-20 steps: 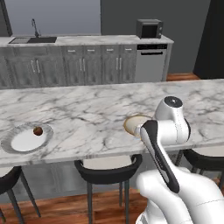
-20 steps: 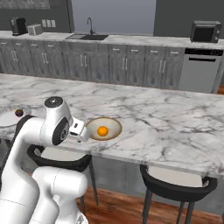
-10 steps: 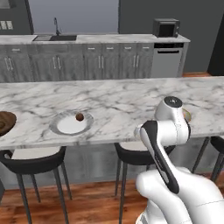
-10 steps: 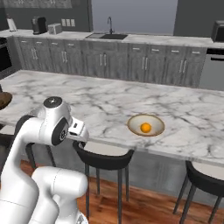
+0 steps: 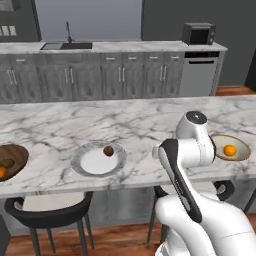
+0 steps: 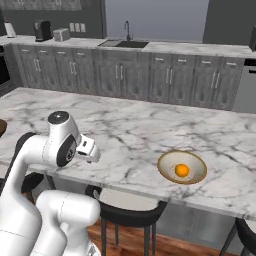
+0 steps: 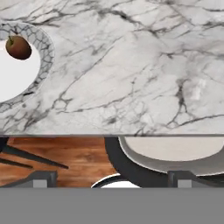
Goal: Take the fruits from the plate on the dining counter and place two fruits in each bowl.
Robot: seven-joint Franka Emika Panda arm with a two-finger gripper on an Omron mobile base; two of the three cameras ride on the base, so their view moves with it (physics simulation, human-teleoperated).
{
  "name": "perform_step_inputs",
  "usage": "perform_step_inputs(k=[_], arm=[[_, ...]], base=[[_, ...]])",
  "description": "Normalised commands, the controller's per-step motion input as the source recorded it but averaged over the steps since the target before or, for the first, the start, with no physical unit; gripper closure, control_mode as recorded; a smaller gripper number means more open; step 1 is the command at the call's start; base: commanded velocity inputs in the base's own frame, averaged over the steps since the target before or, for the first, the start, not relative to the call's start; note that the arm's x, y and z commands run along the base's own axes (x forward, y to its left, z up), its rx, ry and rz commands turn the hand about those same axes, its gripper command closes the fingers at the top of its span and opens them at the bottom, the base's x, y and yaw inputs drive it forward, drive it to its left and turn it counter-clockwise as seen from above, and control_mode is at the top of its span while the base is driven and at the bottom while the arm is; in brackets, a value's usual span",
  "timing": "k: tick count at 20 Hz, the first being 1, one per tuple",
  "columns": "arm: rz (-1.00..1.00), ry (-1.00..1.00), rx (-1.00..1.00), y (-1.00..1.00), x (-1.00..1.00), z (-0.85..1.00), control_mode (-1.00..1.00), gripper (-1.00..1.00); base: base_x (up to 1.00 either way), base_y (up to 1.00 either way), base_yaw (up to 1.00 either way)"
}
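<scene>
The white plate (image 5: 90,165) with a grey rim lies on the marble dining counter (image 5: 60,130) and carries one reddish-brown fruit (image 5: 108,150). At the far left, the dark wooden bowl (image 5: 15,152) holds an olive-brown fruit (image 5: 6,162) and an orange fruit (image 5: 1,172). To the right, the tan bowl (image 5: 242,149) holds one orange fruit (image 5: 230,150), as the right base view also shows for that bowl (image 6: 170,162) and fruit (image 6: 182,170). My gripper (image 7: 111,179) is open and empty over the counter's near edge, to the right of the plate (image 7: 43,52) and its fruit (image 7: 18,47).
Dark stools with pale seats (image 5: 47,202) (image 6: 127,205) stand under the counter's near edge, over a wooden floor (image 7: 65,153). Behind the counter runs a grey-cabinet worktop with a sink (image 5: 67,45) and a microwave (image 5: 198,33).
The base has driven left, so the whole scene has slid right in both base views; the dark bowl has come into the left view. The gripper stays open.
</scene>
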Motion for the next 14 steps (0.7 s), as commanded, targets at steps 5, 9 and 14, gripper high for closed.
perform_step_inputs(k=[5, 9, 14], arm=[[0.00, 0.00, 0.00, 0.00, 0.00, 0.00, 1.00, -1.00], [0.00, 0.00, 0.00, 0.00, 0.00, 0.00, 1.00, -1.00], [0.00, 0.00, 0.00, 0.00, 0.00, 0.00, 1.00, -1.00]], base=[[0.42, 0.51, -0.05], [-0.01, 0.64, 0.00], [-0.17, 0.69, 0.05]])
